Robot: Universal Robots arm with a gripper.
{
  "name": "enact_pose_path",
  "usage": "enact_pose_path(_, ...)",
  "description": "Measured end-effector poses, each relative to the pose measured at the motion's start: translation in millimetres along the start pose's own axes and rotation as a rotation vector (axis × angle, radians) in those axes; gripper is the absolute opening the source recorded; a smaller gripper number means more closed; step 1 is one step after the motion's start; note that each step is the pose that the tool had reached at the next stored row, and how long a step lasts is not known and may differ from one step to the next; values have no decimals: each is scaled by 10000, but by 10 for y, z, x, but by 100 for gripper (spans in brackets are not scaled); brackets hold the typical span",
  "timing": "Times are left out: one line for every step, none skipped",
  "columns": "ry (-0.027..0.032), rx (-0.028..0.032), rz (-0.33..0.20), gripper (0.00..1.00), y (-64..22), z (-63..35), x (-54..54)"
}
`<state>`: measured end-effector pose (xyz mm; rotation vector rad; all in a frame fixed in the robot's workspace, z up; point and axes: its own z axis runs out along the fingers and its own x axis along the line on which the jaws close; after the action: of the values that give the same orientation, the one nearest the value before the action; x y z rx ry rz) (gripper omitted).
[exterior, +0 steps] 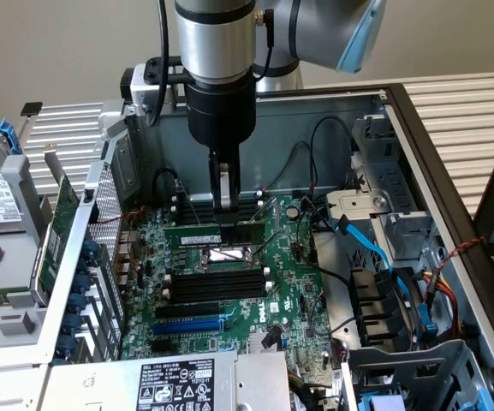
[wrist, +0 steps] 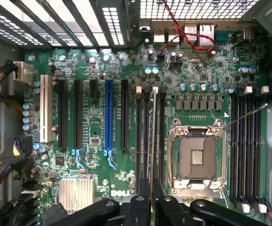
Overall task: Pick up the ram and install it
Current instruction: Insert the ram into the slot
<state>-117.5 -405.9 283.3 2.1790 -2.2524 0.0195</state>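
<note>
The ram [exterior: 197,234] is a long green stick with a white label, hanging level just above the motherboard [exterior: 289,291] inside the open computer case. My gripper [exterior: 223,211] comes straight down from above and is shut on the ram's top edge near its middle. In the wrist view the ram [wrist: 152,136] appears edge-on as a thin line between the black fingers [wrist: 139,202]. It runs along the black memory slots [wrist: 146,141] beside the open CPU socket [wrist: 197,160]. I cannot tell whether the stick touches a slot.
A second bank of black memory slots [wrist: 246,146] lies on the socket's other side. Black and blue expansion slots [exterior: 197,321] sit nearer the camera. An upright green card [exterior: 58,227] stands at the exterior view's left, blue cables [exterior: 375,248] and drive bays at its right.
</note>
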Motion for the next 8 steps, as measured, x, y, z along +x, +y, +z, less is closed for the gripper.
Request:
enact_pose_path(0,0,-5,14,0,0,0)
enact_pose_path(-2,0,-5,14,0,1,0)
enact_pose_path(-4,2,-6,14,0,5,0)
enact_pose_path(-7,4,-6,14,0,17,-1)
enact_pose_path(-5,10,-7,14,0,30,-1)
enact_pose_path(-4,11,-8,14,0,46,-1)
enact_pose_path(-5,15,-7,14,0,63,-1)
enact_pose_path(-4,14,-7,14,0,76,-1)
